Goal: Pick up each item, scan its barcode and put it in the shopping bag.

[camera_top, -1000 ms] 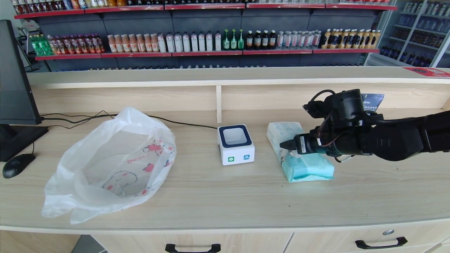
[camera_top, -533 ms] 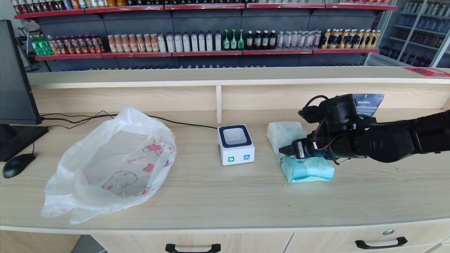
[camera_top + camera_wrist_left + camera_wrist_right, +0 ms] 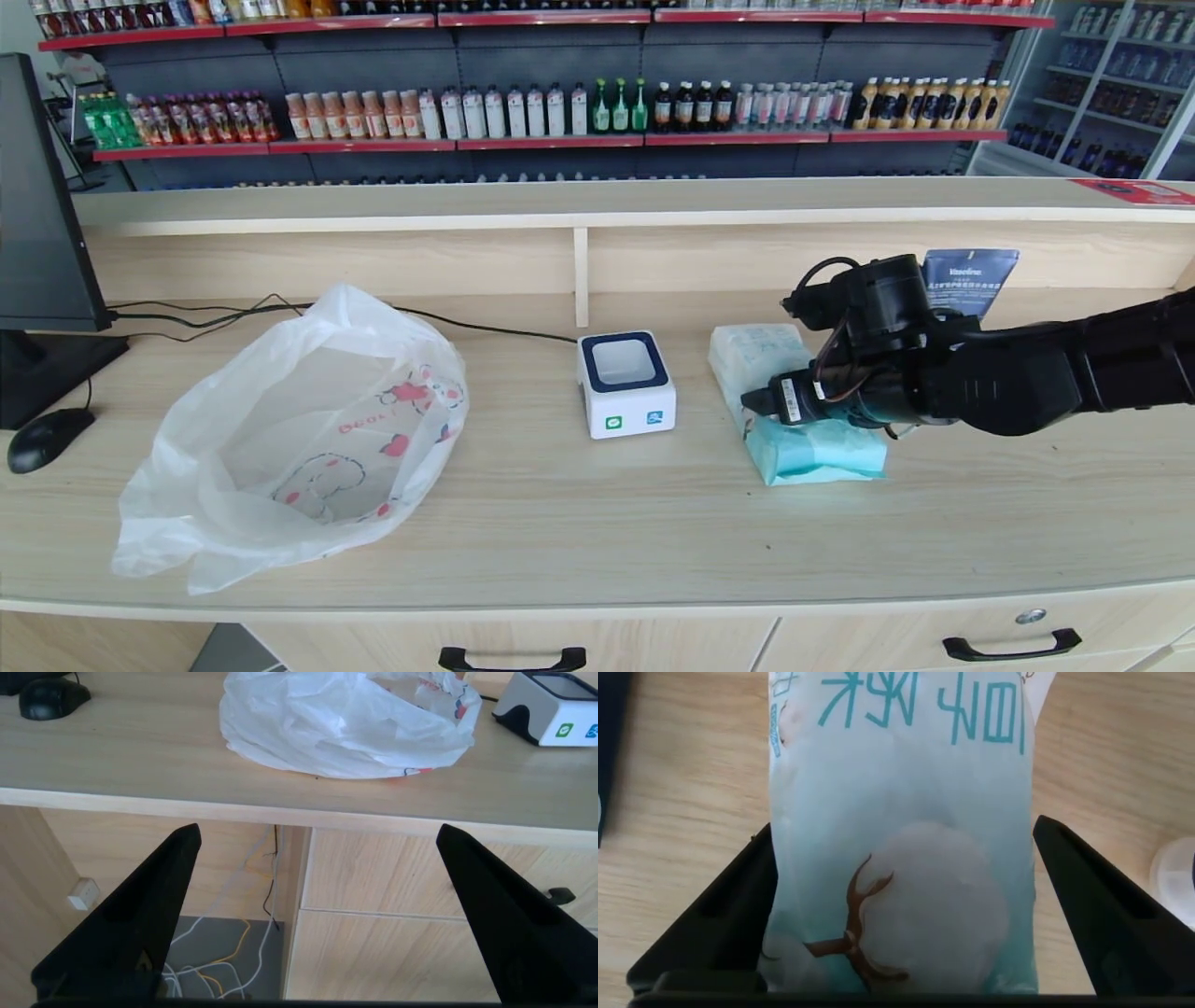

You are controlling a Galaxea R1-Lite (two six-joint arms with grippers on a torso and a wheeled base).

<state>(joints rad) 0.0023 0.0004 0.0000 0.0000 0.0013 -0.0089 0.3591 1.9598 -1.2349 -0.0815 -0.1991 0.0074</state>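
Jaws of the right gripper (image 3: pixel 906 831) stand wide apart, straddling the soft pale blue plastic tissue pack (image 3: pixel 812 448), not clamped on it. It lies flat on the light wooden counter (image 3: pixel 597 532), just right of the white blue-rimmed scanner box (image 3: pixel 625 383); the crumpled white plastic shopping bag (image 3: pixel 299 439) sits farther left. Below the counter edge the left gripper (image 3: pixel 318 835) hangs, jaws wide, empty.

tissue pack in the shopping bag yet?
No, the tissue pack lies on the counter right of the scanner, under the right hand.
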